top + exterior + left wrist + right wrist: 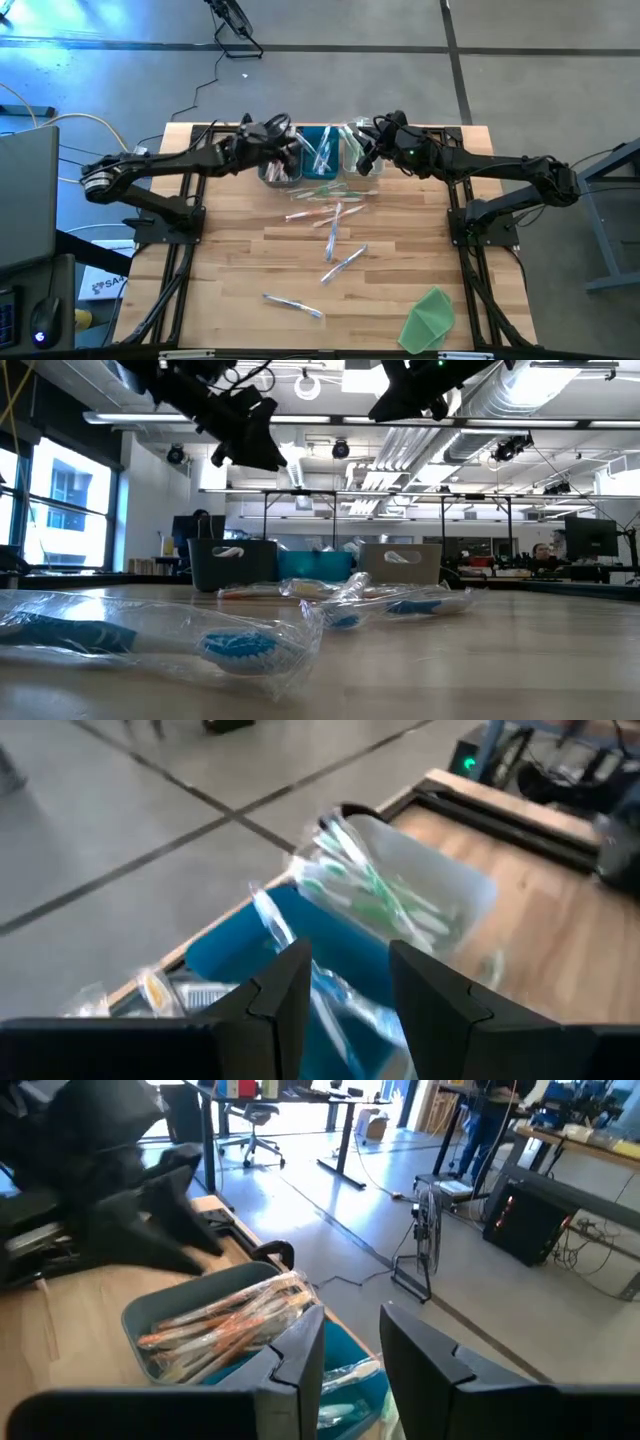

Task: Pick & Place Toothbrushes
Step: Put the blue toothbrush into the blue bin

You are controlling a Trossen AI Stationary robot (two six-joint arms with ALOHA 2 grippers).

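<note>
Seen from above, loose toothbrushes (335,215) lie scattered mid-table while more fill three bins (322,152) at its far edge, where the left gripper (290,150) and right gripper (366,160) hover from either side, each with fingers parted and holding nothing.

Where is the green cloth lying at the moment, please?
In the high view, the green cloth lies at the table's near right corner, apart from the loose toothbrushes at the middle.
</note>
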